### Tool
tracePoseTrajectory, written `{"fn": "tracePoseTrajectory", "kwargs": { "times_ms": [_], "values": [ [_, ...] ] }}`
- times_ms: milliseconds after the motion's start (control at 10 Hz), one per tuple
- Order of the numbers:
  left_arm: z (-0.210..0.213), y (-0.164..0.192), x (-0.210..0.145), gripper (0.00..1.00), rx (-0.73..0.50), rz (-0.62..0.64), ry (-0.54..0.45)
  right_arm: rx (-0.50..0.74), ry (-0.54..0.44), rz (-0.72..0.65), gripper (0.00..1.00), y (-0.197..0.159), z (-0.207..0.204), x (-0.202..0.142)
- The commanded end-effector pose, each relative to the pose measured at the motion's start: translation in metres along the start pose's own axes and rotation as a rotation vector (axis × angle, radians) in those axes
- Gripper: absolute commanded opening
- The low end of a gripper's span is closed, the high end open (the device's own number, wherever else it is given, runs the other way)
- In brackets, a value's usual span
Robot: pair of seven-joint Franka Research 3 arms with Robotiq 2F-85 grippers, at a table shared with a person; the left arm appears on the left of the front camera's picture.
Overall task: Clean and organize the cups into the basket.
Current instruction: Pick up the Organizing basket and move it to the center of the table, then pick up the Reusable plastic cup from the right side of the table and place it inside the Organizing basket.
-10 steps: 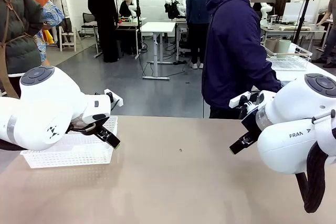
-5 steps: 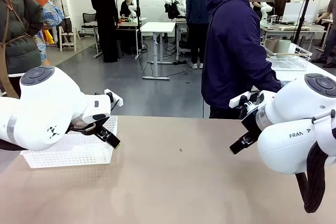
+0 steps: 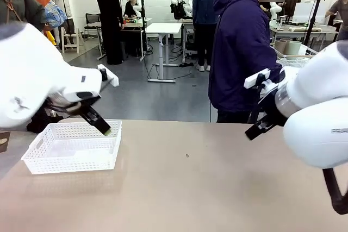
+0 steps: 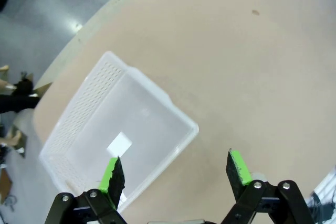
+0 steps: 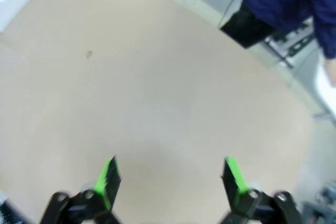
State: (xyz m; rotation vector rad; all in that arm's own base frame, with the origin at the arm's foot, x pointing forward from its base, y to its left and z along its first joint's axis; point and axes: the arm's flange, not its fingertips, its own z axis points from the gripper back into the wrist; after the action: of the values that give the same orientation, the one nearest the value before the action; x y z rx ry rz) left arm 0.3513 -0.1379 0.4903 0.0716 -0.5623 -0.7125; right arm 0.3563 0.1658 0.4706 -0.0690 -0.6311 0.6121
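Since both cups, a pale mint green tapered tumbler [image 3: 294, 48] and a tan-brown one [image 3: 281, 45] beside it, look to be sitting in a white wire-frame basket [image 3: 307, 64] on a separate table at the far right, I'd say this is the very start: nothing is picked up or handed over yet. The shallow white plastic lattice-sided basket [image 3: 65, 161] sits on the left side of the tan tabletop [image 3: 190, 188], toward the far edge, with nothing in it. The left gripper [image 4: 175, 170] hangs above that basket's right-hand edge, jaws spread wide and holding nothing, one green pad over the basket floor and the other over bare table. The right gripper [image 5: 170, 176] is up over the right side of the table, also wide open and empty. A person in a dark blue hooded top [image 3: 239, 52] stands at the far side, close to the wire basket. My guess is the next move needs a tumbler brought within reach, probably by the person, then a squeeze around its tapered wall, upright, before it gets carried left to the lattice basket.
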Motion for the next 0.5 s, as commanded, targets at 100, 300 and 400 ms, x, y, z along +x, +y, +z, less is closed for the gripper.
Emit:
{"fn": "tracePoseTrajectory", "kwargs": {
  "times_ms": [100,300,400],
  "values": [
    [0.049,-0.05,-0.103,1.0,0.033,-0.079,0.025,-0.027,0.053,-0.034,1.0,0.055,0.076,-0.163],
    [0.059,-0.009,-0.012,1.0,0.025,-0.039,0.026,-0.033,0.055,-0.021,1.0,0.012,0.06,-0.008],
    [0.059,-0.009,-0.012,1.0,0.025,-0.039,0.026,-0.033,0.055,-0.021,1.0,0.012,0.06,-0.008]
  ]
}}
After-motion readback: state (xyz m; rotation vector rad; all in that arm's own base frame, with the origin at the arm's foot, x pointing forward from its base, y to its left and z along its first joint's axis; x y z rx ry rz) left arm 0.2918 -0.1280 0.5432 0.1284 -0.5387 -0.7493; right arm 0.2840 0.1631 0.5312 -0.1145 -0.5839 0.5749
